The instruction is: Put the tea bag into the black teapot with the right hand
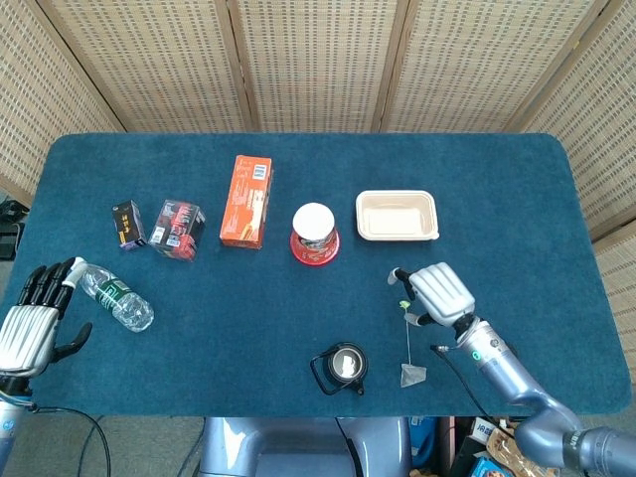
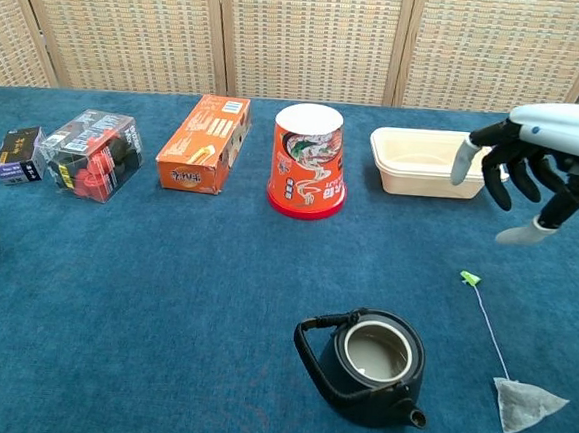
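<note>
The tea bag (image 2: 526, 406) (image 1: 412, 375) lies flat on the blue cloth at the front right, its string running back to a small green tag (image 2: 471, 278) (image 1: 404, 304). Left of it stands the black teapot (image 2: 371, 368) (image 1: 343, 365), lid off, handle to the left. My right hand (image 2: 521, 181) (image 1: 434, 292) hovers above the green tag with fingers apart and half-curled, holding nothing. My left hand (image 1: 32, 324) hovers over the table's front left corner, empty, next to a plastic bottle.
A row stands across the middle: small dark box (image 2: 17, 154), red-and-black packet (image 2: 89, 154), orange carton (image 2: 204, 144), red noodle cup (image 2: 308, 160), beige tray (image 2: 430, 163). A clear water bottle (image 1: 113, 295) lies near my left hand.
</note>
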`<state>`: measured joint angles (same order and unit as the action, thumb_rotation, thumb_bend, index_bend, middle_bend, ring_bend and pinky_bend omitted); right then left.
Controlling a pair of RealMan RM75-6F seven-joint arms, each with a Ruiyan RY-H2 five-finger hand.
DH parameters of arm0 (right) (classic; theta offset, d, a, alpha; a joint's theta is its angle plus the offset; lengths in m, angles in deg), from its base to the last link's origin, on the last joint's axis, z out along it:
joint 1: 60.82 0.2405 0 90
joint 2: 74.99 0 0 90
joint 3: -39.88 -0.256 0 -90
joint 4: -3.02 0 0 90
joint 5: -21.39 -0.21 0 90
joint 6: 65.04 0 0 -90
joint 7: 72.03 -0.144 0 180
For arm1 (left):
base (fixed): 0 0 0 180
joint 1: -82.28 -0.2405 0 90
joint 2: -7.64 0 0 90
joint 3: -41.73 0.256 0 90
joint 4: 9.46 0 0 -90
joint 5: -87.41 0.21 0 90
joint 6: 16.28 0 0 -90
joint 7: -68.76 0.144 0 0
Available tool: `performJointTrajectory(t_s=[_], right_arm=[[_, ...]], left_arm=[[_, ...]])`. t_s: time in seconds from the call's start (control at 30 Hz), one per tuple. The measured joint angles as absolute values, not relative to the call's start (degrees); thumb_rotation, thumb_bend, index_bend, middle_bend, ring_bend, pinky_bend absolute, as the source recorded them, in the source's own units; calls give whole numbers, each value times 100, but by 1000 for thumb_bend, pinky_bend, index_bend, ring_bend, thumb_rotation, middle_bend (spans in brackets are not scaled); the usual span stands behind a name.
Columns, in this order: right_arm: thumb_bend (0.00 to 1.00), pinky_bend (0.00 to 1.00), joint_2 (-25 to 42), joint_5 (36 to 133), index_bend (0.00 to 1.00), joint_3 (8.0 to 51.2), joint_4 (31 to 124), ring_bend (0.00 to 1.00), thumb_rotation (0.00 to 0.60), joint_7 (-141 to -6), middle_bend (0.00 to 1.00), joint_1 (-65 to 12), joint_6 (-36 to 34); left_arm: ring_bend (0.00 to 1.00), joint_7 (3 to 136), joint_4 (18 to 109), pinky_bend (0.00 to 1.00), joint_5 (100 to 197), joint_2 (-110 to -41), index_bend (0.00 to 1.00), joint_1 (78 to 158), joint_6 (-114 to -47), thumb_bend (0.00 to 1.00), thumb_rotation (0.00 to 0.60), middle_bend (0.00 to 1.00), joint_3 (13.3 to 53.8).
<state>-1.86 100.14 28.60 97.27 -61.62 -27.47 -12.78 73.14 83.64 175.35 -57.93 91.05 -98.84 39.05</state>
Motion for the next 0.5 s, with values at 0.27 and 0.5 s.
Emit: performJointTrajectory(t_s=[0.27, 0.5], right_arm=[[287, 844, 213, 9502, 464, 2828, 9316, 756, 600, -5480, 749, -2466, -1485], [288, 862, 486, 9066, 474, 2869, 8993, 786, 600, -5032, 772, -2240, -1669]], left_arm=[[0, 7285, 8343, 0, 17497, -5803, 0, 9119, -9878, 377, 600, 0, 3893], [0, 7246, 8300, 0, 17478, -5813, 0, 9118, -9870, 377, 600, 0, 3904]])
